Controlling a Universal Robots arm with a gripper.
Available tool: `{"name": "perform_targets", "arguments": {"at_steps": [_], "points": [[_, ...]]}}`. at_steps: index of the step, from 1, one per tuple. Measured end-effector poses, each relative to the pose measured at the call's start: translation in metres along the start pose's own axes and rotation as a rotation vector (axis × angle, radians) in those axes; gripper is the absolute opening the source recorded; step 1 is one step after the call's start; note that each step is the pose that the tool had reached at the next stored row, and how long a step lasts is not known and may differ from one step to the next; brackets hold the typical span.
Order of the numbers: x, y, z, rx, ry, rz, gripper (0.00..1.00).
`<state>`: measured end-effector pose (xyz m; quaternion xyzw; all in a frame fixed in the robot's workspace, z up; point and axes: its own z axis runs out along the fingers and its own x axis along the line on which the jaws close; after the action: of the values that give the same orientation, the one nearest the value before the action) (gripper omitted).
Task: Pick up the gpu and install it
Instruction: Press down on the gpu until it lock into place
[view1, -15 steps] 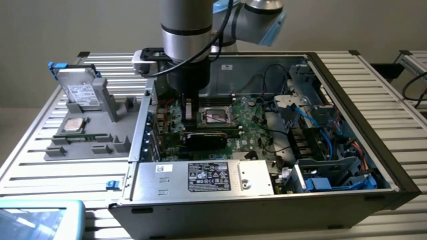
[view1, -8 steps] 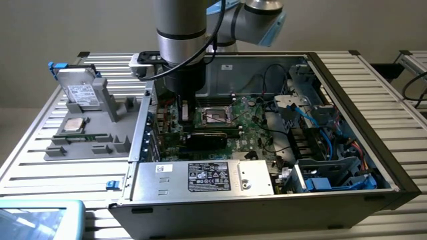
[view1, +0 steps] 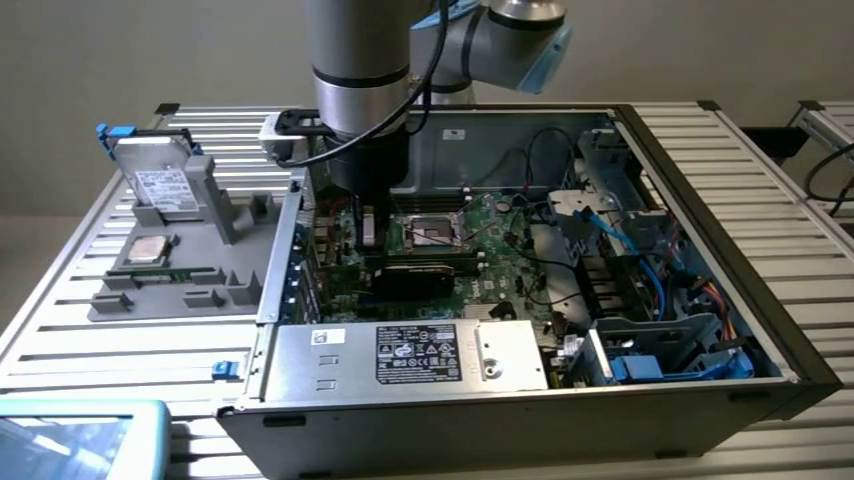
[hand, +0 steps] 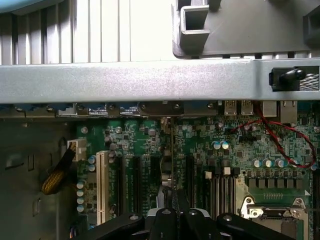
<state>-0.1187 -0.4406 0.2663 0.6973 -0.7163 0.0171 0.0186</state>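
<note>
Exterior view: the arm stands inside the open computer case (view1: 747, 250), its gripper (view1: 363, 215) lowered over the motherboard (view1: 467, 250) toward the expansion slots at the board's nine o'clock side. The fixture tray (view1: 174, 290), at nine o'clock of the case, carries the hard drive (view1: 163, 188) and the processor chip (view1: 150, 249).

Wrist view: the claw (hand: 176, 220) is clamped on the gpu (hand: 173, 165), seen edge-on as a thin line standing upright over the slots (hand: 135, 185) and running toward the case's rear wall (hand: 150, 82).

Risk, as a judgement: if the card's edge sits off the slot, downward pressure could bend the card or damage the connector; the end bracket could catch on the rear wall.

Writing: white labels show on the hard drive and the power supply (view1: 400, 355); none is legible.
</note>
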Motion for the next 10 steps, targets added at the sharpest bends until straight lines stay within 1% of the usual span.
{"name": "perform_targets", "arguments": {"at_steps": [2,3,4,5,6,8,10], "points": [[-0.001,0.0001,-0.0018,0.0011,0.0016,0.0,0.12],[-0.001,-0.0004,-0.0064,0.0008,0.0043,0.0,0.12],[-0.001,-0.0018,-0.0109,0.0008,0.0056,0.0,0.12],[-0.001,-0.0041,-0.0154,0.0008,0.0073,0.0,0.12],[-0.001,-0.0081,-0.017,0.001,0.0081,0.0,0.12],[-0.001,-0.0169,-0.0172,0.0009,0.0093,0.0,0.12],[-0.001,-0.0212,-0.016,0.0011,0.01,0.0,0.12]]}}
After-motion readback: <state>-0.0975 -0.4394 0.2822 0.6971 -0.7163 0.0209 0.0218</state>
